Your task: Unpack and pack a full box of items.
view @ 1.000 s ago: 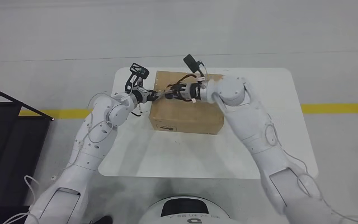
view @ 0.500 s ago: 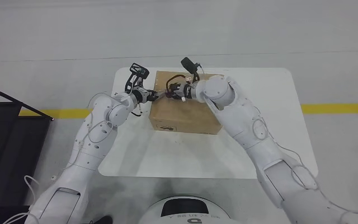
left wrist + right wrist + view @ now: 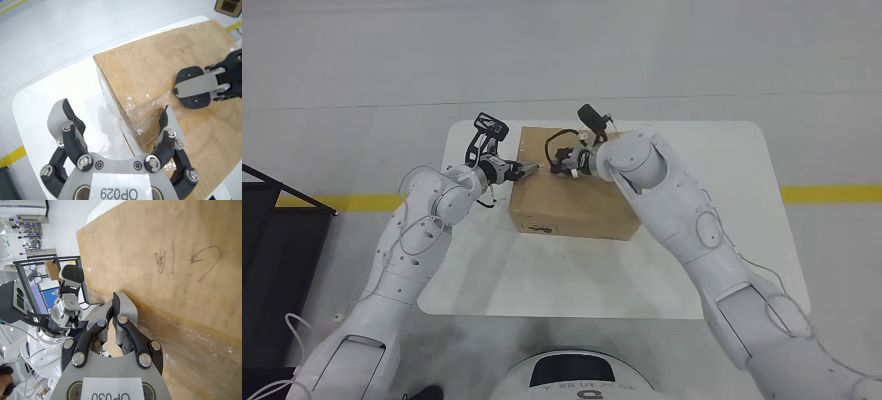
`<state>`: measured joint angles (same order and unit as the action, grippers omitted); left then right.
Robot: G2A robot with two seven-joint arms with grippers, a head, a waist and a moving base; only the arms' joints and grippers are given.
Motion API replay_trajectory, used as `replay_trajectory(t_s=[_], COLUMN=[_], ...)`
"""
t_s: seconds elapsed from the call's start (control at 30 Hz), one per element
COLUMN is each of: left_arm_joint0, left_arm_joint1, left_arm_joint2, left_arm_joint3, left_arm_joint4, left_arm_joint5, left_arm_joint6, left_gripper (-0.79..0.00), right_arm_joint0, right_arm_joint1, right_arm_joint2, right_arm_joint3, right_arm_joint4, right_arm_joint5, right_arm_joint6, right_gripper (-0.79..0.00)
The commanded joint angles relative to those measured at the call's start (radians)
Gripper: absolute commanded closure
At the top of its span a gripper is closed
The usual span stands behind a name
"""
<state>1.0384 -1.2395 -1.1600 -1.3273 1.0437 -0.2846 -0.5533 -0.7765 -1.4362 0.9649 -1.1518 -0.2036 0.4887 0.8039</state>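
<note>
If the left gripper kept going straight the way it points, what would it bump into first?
Most likely the cardboard box: its taped edge lies right between the open jaws of the left gripper. How close is hard to judge.

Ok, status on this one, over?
Left gripper open, straddling the edge of the box. Right gripper shut, over the box top by the tape. Box closed, taped.

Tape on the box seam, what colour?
Clear, glossy tape over the brown cardboard box; left wrist view shows it best.
</note>
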Motion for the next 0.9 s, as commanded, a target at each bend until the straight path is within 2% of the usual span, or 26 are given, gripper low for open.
replay_trajectory(t_s=[0.0, 0.13, 0.5, 0.7, 0.87], left_arm_joint0=[0.0, 0.0, 0.0, 0.0, 0.0], left_arm_joint1=[0.0, 0.0, 0.0, 0.0, 0.0], left_arm_joint2=[0.0, 0.0, 0.0, 0.0, 0.0], left_arm_joint3=[0.0, 0.0, 0.0, 0.0, 0.0], left_arm_joint4=[0.0, 0.0, 0.0, 0.0, 0.0], left_arm_joint5=[0.0, 0.0, 0.0, 0.0, 0.0], left_arm_joint6=[0.0, 0.0, 0.0, 0.0, 0.0], left_gripper=[-0.785, -0.785, -0.785, -0.785, -0.785], right_arm_joint0=[-0.011, -0.034, -0.111, -0.094, -0.015], right_arm_joint1=[0.008, 0.027, 0.078, 0.069, 0.042], right_arm_joint2=[0.014, 0.041, 0.16, 0.095, 0.017], right_arm_joint3=[-0.026, -0.074, -0.201, -0.208, -0.092], right_arm_joint4=[-0.014, -0.041, -0.1, -0.087, -0.031], right_arm_joint5=[0.021, 0.047, 0.107, 0.076, 0.045], right_arm_joint6=[0.007, 0.083, 0.144, 0.151, 0.158], right_gripper=[0.0, 0.0, 0.0, 0.0, 0.0])
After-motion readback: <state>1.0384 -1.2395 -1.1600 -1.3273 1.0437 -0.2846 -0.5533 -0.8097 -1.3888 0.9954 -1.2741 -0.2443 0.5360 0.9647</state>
